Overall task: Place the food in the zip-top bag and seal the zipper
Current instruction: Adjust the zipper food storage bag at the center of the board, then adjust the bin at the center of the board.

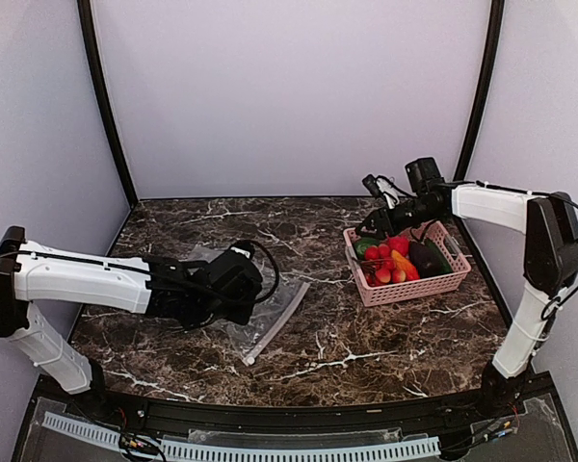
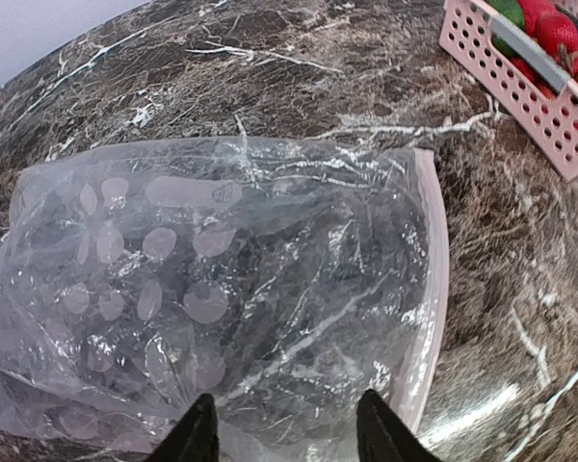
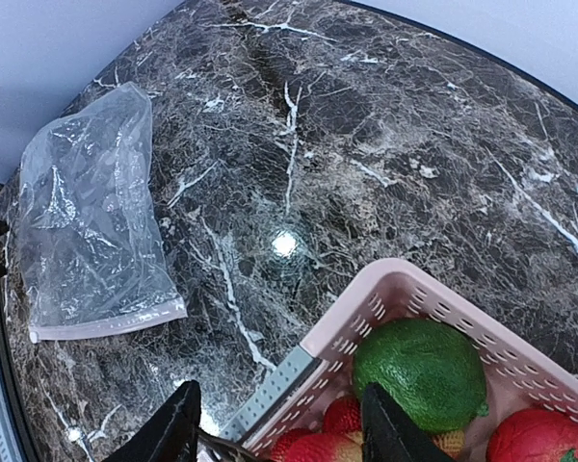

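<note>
The clear zip-top bag (image 2: 222,289) lies flat and empty on the marble table, its whitish zipper (image 2: 433,289) along the right edge. My left gripper (image 2: 287,433) is open, low over the bag's near edge; in the top view it (image 1: 233,289) hovers above the bag (image 1: 275,308). The food lies in the pink basket (image 1: 409,289): green pepper (image 3: 419,371), red strawberry (image 3: 535,438), dark eggplant (image 1: 424,258), an orange piece (image 1: 402,260). My right gripper (image 3: 279,423) is open and empty above the basket's left corner (image 3: 385,289). The bag (image 3: 87,221) shows far left there.
The basket (image 2: 520,87) stands at the table's right side, near the right arm's upright link (image 1: 549,250). Grey walls with black posts enclose the table on three sides. Bare marble (image 1: 318,250) lies between bag and basket.
</note>
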`<action>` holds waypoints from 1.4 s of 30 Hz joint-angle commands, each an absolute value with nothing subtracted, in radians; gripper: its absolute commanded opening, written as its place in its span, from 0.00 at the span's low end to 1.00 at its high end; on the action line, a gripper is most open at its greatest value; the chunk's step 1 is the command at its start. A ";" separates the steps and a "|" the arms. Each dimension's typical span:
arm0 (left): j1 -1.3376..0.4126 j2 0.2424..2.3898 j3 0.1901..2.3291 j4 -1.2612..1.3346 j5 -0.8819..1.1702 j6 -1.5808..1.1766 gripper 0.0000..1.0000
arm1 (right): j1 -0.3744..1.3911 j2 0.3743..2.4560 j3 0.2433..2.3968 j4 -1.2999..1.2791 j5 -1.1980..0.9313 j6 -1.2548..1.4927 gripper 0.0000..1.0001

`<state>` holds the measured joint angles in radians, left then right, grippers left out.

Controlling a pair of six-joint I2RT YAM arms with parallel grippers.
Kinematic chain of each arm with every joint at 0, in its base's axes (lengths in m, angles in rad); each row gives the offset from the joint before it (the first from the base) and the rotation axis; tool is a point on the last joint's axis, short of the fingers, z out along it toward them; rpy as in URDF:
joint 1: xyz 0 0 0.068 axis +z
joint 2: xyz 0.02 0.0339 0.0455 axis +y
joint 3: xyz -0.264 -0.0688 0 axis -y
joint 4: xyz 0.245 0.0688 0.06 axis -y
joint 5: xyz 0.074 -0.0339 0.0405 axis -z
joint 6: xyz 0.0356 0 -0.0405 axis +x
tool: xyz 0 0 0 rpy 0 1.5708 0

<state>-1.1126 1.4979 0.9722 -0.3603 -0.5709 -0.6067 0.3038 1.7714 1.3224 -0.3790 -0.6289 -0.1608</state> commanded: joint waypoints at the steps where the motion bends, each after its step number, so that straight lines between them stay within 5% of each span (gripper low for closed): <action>1: -1.111 1.488 1.036 -0.451 -0.624 -0.562 0.54 | 0.349 1.810 1.388 -0.450 -0.558 -0.161 0.54; 5: -1.111 1.427 0.990 -0.416 -0.667 -0.570 0.60 | 0.400 1.872 1.470 -0.527 -0.493 -0.172 0.53; 26: -1.111 1.279 0.885 -0.401 -0.718 -0.552 0.60 | 0.486 1.973 1.577 -0.620 -0.251 -0.141 0.43; 36: -1.111 1.286 0.879 -0.389 -0.687 -0.577 0.60 | 0.489 2.024 1.606 -0.620 -0.216 -0.127 0.51; 42: -1.111 1.282 0.877 -0.386 -0.691 -0.574 0.60 | 0.513 2.036 1.605 -0.626 -0.201 -0.157 0.38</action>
